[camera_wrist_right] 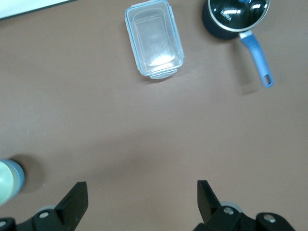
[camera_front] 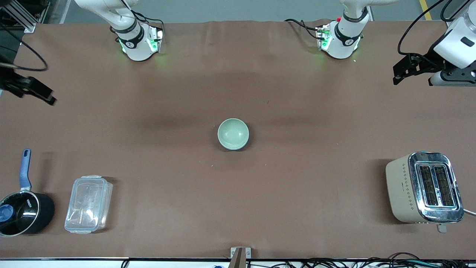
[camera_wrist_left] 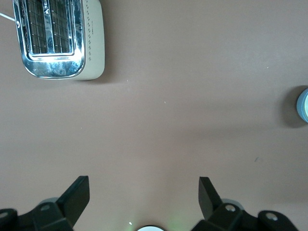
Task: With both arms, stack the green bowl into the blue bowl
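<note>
The pale green bowl (camera_front: 232, 133) sits nested inside the blue bowl (camera_front: 247, 139) at the middle of the table; only a thin blue rim shows around it. The stack also shows at the edge of the left wrist view (camera_wrist_left: 305, 106) and of the right wrist view (camera_wrist_right: 6, 181). My left gripper (camera_front: 397, 77) is open and empty, up over the left arm's end of the table. My right gripper (camera_front: 49, 97) is open and empty, up over the right arm's end. Both are well away from the bowls. The wrist views show each pair of fingers spread over bare table (camera_wrist_left: 144, 192) (camera_wrist_right: 142, 195).
A cream and chrome toaster (camera_front: 424, 187) stands near the front camera at the left arm's end. A clear plastic box (camera_front: 88, 204) and a black saucepan with a blue handle (camera_front: 23, 208) lie near the front camera at the right arm's end. Brown table (camera_front: 238, 201).
</note>
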